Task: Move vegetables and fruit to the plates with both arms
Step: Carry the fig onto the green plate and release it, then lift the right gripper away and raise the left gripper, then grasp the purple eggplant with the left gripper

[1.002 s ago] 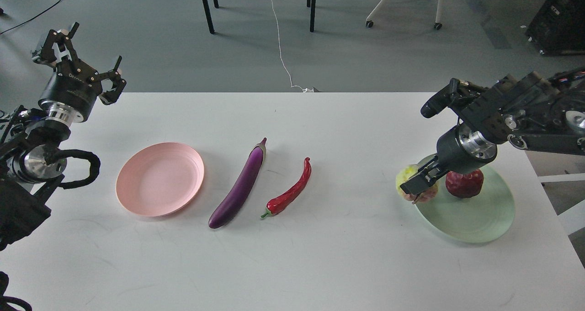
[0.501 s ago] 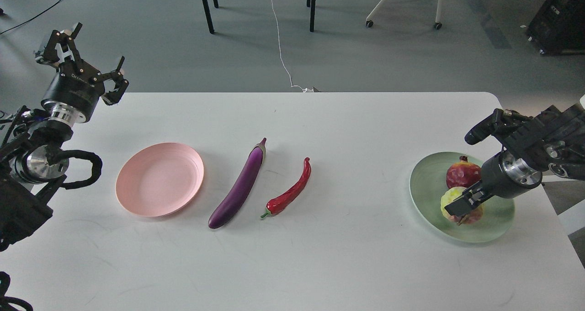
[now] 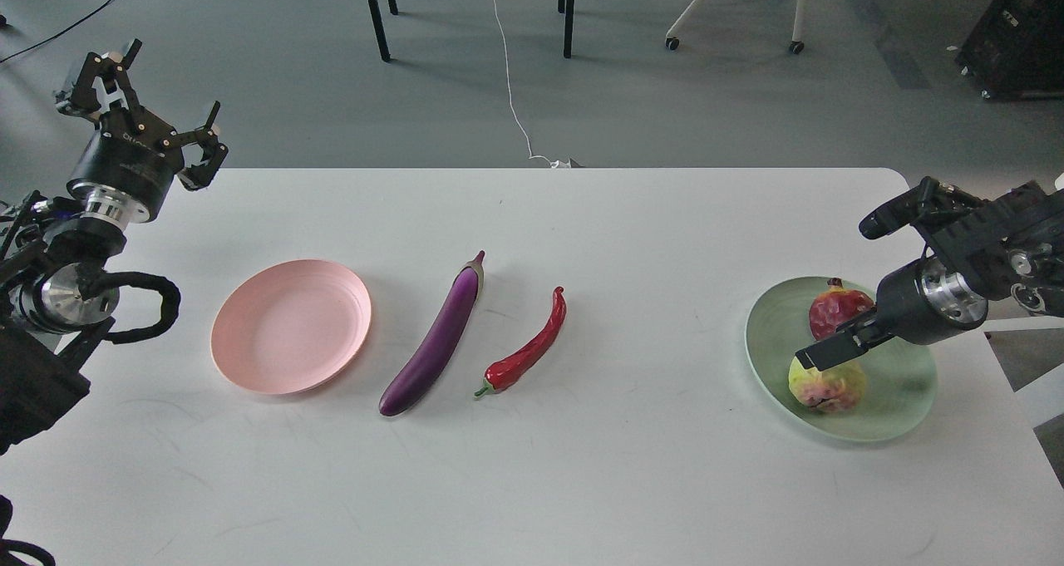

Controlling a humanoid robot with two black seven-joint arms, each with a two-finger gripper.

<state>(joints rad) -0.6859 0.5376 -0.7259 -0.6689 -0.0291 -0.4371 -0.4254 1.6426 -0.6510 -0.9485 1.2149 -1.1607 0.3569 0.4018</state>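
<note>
The pale green plate [image 3: 769,333] at the right holds the dark red pomegranate [image 3: 834,312] and the yellow-green, pink-blushed fruit [image 3: 827,387]. My right gripper [image 3: 823,355] hangs just over the top of that fruit. Its fingers show as one dark bar, so I cannot tell whether it is open. The pink plate [image 3: 291,325] at the left has nothing on it. The purple eggplant [image 3: 436,342] and the red chili pepper [image 3: 528,350] lie on the table between the plates. My left gripper [image 3: 154,105] is open and raised over the table's far left corner.
The white table [image 3: 582,483] ends just right of the green plate. Beyond its far edge are grey floor, black table legs [image 3: 376,13], a white cable [image 3: 511,92] and a chair base [image 3: 731,9].
My right gripper carried the yellow-green fruit from the plate's left rim onto the green plate, in front of the pomegranate, and now sits slightly higher above it. The left arm barely moved.
</note>
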